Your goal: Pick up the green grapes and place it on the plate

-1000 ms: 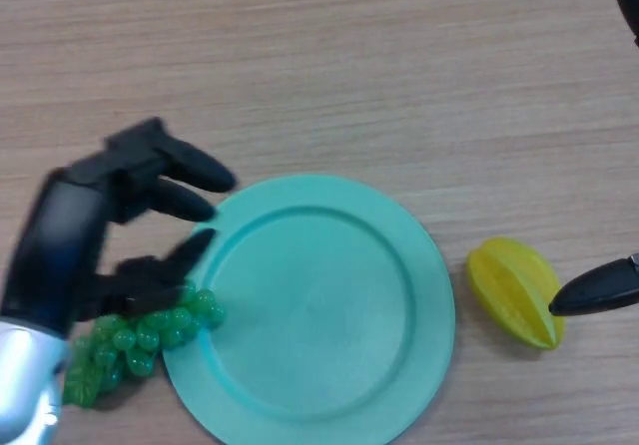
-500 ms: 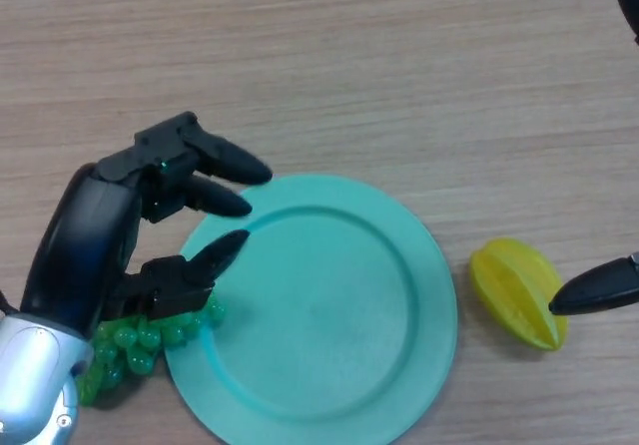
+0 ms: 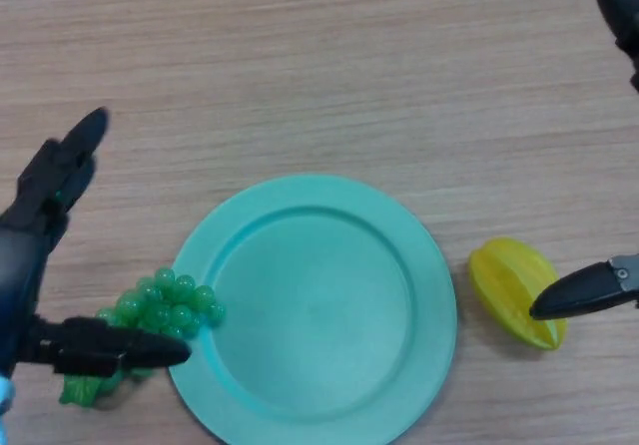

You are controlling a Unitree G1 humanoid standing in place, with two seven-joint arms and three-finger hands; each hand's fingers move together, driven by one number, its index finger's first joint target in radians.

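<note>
Spreading wide, left hand [image 3: 40, 265] straddles green grapes [image 3: 165, 310] beside plate [image 3: 319, 310].

- wooden table [image 3: 319, 66] fills frame
- teal plate [image 3: 318, 310] lower centre
- green grapes [image 3: 160, 310] lower left, touching plate's left rim
- yellow starfruit [image 3: 507, 287] lower right

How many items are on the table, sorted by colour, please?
Green: 2, the bunch of green grapes and the plate.
Yellow: 1, the starfruit.
Total: 3.
</note>
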